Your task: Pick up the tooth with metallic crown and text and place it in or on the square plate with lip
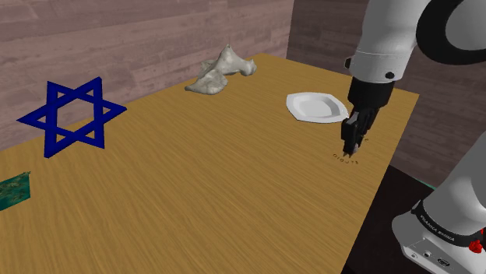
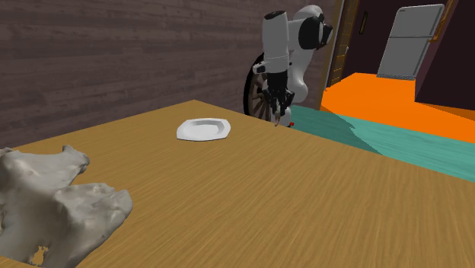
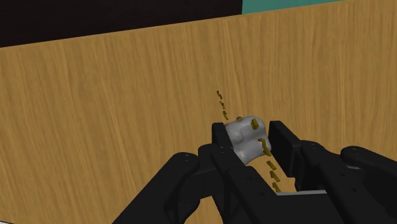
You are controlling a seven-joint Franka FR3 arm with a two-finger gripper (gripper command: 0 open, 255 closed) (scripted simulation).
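Note:
In the wrist view a small grey-white tooth (image 3: 243,137) with gold marks and a trail of gold letters sits clasped between my two black fingers. My gripper (image 3: 249,133) is shut on it. In the shoulder view the gripper (image 1: 348,148) hangs just over the wooden table, with the tiny gold letters (image 1: 345,160) right beneath its tips. The white square plate with a lip (image 1: 315,107) lies on the table a short way beyond the gripper, toward the shoulder view's upper left. In the second exterior view the plate (image 2: 203,129) lies left of the gripper (image 2: 275,114).
A blue six-pointed star (image 1: 70,117) lies at the table's left. A grey crumpled lump (image 1: 220,70) sits at the back and looms in the second exterior view (image 2: 53,202). A green patch (image 1: 14,191) touches the left edge. The table edge (image 1: 385,167) runs close beside the gripper.

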